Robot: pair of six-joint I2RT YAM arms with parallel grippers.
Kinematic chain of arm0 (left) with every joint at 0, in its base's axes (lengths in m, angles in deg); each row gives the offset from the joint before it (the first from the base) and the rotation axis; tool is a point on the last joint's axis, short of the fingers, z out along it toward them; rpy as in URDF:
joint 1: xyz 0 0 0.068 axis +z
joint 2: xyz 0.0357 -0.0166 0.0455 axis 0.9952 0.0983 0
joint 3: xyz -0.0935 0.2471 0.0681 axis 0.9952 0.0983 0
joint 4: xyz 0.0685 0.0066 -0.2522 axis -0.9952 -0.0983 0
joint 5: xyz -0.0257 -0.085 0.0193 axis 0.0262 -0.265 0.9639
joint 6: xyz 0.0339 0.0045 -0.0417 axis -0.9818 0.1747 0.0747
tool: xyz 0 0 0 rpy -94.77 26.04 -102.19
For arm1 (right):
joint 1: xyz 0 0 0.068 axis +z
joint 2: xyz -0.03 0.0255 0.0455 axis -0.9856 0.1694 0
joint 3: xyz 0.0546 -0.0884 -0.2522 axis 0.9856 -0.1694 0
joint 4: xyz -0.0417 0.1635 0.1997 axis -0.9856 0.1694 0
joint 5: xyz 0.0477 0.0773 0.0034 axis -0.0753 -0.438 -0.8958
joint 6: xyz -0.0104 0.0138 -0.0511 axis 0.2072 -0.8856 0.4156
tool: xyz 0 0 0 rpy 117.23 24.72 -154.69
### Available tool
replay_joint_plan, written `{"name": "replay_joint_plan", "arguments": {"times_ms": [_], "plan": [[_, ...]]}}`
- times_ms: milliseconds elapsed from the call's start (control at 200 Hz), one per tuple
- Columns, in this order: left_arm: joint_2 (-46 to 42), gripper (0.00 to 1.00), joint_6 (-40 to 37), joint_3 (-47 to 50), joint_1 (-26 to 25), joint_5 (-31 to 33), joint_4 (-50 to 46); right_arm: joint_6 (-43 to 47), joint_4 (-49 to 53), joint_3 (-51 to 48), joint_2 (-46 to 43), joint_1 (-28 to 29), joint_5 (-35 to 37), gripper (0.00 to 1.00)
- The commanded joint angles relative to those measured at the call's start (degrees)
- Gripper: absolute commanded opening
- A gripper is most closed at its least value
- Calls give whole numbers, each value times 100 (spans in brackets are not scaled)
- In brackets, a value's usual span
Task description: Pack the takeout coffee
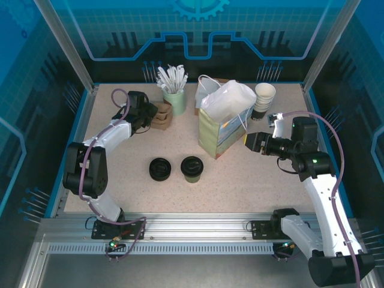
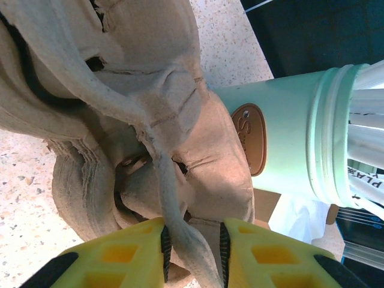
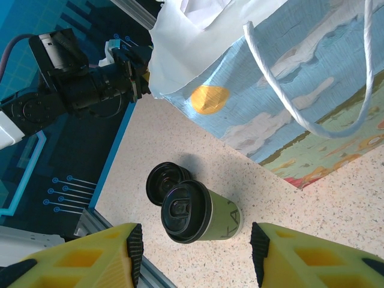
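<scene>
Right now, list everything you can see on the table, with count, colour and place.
takeout coffee: one, olive-green, black lid, front centre
lid pile: one, black, left of the coffee
paper bag: one, pale green and blue, centre
cup carriers: one stack, brown, rear left
stirrer cup: one, pale green, rear
lidless cups: one stack, white-rimmed, rear right
table: one, speckled beige
left pincer: yellow, closing on a carrier edge
right pincer: yellow, open, right of the bag

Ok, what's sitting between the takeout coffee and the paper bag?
Nothing: bare speckled tabletop separates the takeout coffee from the paper bag, clearest in the right wrist view.
</scene>
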State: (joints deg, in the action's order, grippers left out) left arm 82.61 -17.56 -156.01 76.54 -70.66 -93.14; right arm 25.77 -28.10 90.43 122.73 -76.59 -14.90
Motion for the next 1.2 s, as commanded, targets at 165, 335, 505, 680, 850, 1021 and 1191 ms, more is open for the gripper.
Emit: {"name": "replay_joint_plan", "arguments": {"times_ms": [165,335,505,680,850,1021,1191], "plan": [[88,23,64,-41,70,81,220,95,78,15,3,-118,-164,52],[64,19,82,-7,69,75,343,96,77,20,12,-131,-166,52],[-108,15,50,-8,78,129,361,91,58,24,43,-143,-180,52],[-273,11,63,-6,78,136,373,45,72,-1,21,-148,-183,52],[-542,9,36,82,82,196,347,44,144,5,-57,-164,-178,52],[-1087,9,-53,252,87,364,172,-8,155,50,-159,-163,-237,52],[-1921,8,-383,253,87,477,-289,-11,93,157,-290,-160,-384,52]]}}
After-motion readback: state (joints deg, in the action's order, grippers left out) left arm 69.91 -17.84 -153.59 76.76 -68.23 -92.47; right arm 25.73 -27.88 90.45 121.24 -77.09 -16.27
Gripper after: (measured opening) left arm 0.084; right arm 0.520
